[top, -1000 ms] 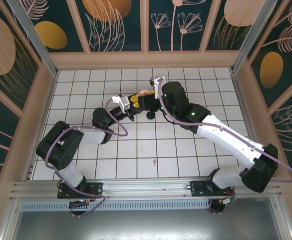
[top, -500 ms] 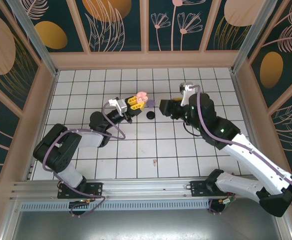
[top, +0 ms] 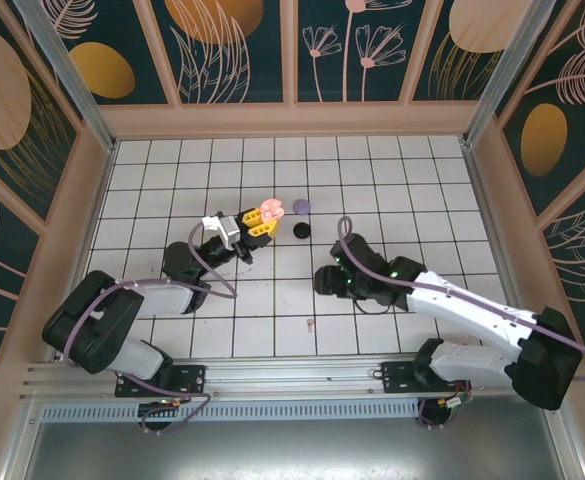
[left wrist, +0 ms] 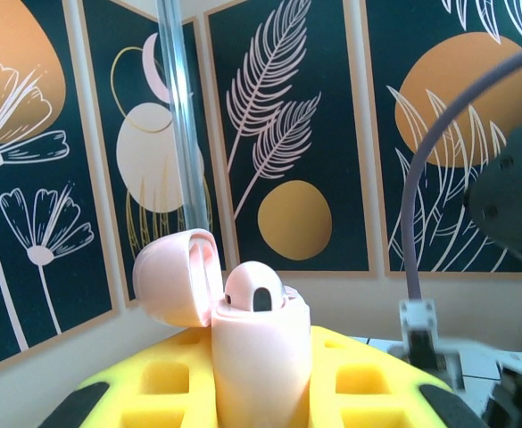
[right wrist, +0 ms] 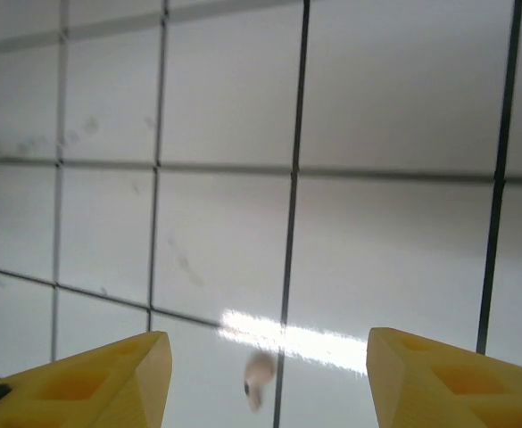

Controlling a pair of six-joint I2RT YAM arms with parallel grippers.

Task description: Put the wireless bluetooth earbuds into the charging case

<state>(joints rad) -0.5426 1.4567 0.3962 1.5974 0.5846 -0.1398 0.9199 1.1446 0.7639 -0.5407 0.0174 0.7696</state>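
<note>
The left gripper (top: pixel 256 223) clenches the open pink charging case (left wrist: pixel 261 352), one earbud (left wrist: pixel 253 291) seated inside, while the right gripper (top: pixel 322 280) hovers released over another pink earbud (right wrist: pixel 259 380) lying on the tiles (right wrist: pixel 385 107), well apart from that case.

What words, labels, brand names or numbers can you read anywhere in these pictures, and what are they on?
None can be read.
The pink case shows no print.
The wall panels carry only leaf and flower drawings.
The table has only plain grid lines.
</note>
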